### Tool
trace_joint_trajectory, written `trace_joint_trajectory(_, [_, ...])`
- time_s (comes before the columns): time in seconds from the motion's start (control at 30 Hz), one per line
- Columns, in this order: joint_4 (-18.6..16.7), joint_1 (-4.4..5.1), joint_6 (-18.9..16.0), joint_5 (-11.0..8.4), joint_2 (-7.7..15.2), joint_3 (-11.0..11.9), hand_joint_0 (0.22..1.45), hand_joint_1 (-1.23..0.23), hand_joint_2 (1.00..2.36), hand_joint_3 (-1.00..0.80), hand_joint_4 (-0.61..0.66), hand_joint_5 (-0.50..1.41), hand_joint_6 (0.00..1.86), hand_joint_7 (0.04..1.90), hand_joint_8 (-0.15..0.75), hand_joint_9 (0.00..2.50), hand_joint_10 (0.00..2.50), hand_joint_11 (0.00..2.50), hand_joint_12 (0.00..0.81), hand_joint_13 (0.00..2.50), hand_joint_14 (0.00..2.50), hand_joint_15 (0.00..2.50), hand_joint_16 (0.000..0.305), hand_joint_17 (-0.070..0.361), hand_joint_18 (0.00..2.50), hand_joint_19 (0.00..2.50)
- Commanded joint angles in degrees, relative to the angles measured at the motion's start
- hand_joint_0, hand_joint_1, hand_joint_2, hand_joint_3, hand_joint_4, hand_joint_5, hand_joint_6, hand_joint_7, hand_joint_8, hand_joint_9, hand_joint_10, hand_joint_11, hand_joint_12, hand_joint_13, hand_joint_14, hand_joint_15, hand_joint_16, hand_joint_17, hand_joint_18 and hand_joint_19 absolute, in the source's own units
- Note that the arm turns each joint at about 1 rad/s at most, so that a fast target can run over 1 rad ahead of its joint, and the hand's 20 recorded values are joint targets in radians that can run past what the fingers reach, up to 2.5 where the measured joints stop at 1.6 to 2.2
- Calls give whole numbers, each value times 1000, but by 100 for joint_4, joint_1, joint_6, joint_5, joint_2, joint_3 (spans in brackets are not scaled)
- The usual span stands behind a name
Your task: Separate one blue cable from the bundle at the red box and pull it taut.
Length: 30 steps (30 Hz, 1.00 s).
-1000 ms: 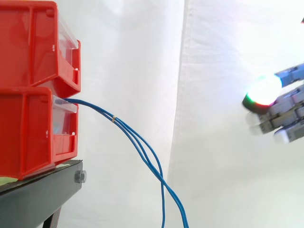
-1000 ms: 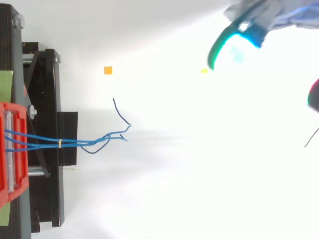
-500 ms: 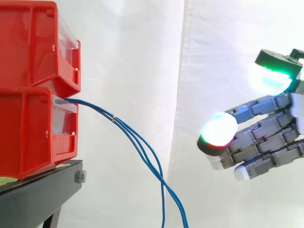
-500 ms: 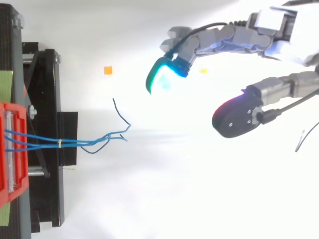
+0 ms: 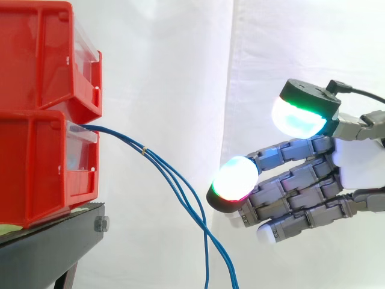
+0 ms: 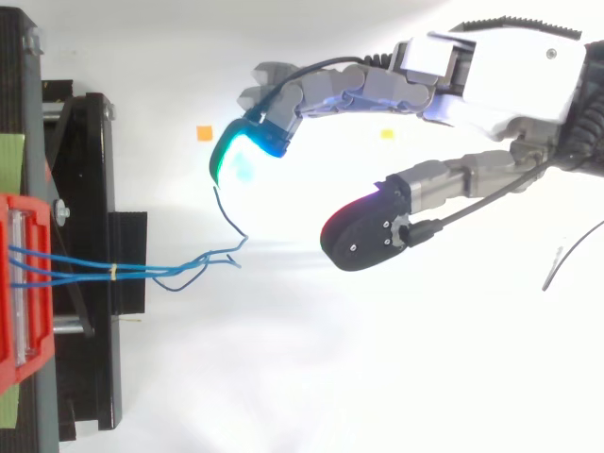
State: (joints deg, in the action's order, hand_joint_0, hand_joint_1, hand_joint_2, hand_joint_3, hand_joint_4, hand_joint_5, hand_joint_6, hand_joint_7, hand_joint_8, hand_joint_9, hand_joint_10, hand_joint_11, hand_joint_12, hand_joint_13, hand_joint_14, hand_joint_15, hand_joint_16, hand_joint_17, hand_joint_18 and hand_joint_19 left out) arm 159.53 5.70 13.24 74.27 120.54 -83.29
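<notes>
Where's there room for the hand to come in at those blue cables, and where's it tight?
Side view: free space between the open hand and the hanging blue cables, and above the cables beside the red bins. Top view: bare white surface below the cables' loose ends. Tight at the bin mouth, where the tied cables cross the black stand.

bins (image 5: pixel 42 114): stacked, left, on stand (image 5: pixel 48 247) | cables (image 5: pixel 180 192): out of lower bin (image 5: pixel 36 162), hanging down to the right | robot hand (image 5: pixel 361 171): right of cables, apart
</notes>
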Motion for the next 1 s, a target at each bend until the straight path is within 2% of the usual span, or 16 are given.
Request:
trace_joint_trajectory(0.0, [-124, 1, 161, 0, 13, 15, 571, -584, 1002, -471, 202, -246, 502, 772, 247, 237, 0, 0, 291, 34, 0, 37, 42, 95, 53, 313])
trace_joint_trajectory(0.1, [-194, 1, 276, 0, 22, 15, 571, -585, 1002, -471, 203, -246, 503, 774, 247, 240, 0, 1, 291, 37, 0, 38, 42, 95, 55, 305])
trace_joint_trajectory(0.27, [-256, 1, 258, 0, 329, 76, 571, -584, 1002, -469, 201, -246, 502, 772, 247, 246, 0, 2, 291, 39, 0, 35, 42, 95, 56, 312])
trace_joint_trajectory(0.33, [-318, 1, 161, 35, 523, 252, 572, -583, 1002, -471, 201, -246, 502, 776, 248, 247, 0, 11, 292, 39, 0, 39, 42, 95, 57, 312])
trace_joint_trajectory(0.37, [-291, -8, 56, 97, 637, 445, 571, -584, 1002, -467, 201, -246, 502, 777, 249, 251, 0, 11, 293, 39, 2, 41, 42, 95, 57, 312])
trace_joint_trajectory(0.43, [-265, -8, 3, 176, 760, 604, 571, -584, 1002, -468, 202, -245, 503, 775, 249, 254, 0, 19, 293, 40, 2, 35, 42, 95, 60, 312])
trace_joint_trajectory(0.57, [-282, 1, 12, 211, 883, 753, 571, -583, 1002, -471, 203, -245, 503, 777, 250, 257, 0, 22, 295, 42, 0, 41, 42, 95, 61, 310])
trace_joint_trajectory(0.6, [-335, 1, -6, 220, 1024, 788, 571, -582, 1002, -472, 202, -244, 502, 776, 250, 258, 0, 22, 295, 42, 1, 36, 42, 95, 62, 311])
trace_joint_trajectory(0.67, [-379, -17, -41, 237, 1041, 823, 570, -581, 1002, -476, 203, -244, 502, 774, 250, 258, 0, 22, 296, 42, 0, 45, 42, 95, 62, 311])
trace_joint_trajectory(0.7, [-476, -25, -94, 273, 1156, 832, 569, -580, 1002, -479, 203, -244, 502, 773, 250, 259, 0, 21, 296, 42, 2, 39, 42, 95, 63, 311])
trace_joint_trajectory(0.8, [-572, -34, -234, 334, 1191, 955, 562, -591, 1000, -499, 205, -244, 502, 786, 253, 263, 0, 43, 299, 42, 2, 42, 43, 96, 63, 311])
trace_joint_trajectory(0.97, [-467, -34, -287, 457, 1191, 1078, 556, -606, 1000, -500, 218, -236, 503, 825, 256, 284, 2, 71, 302, 49, 0, 41, 43, 97, 74, 315])
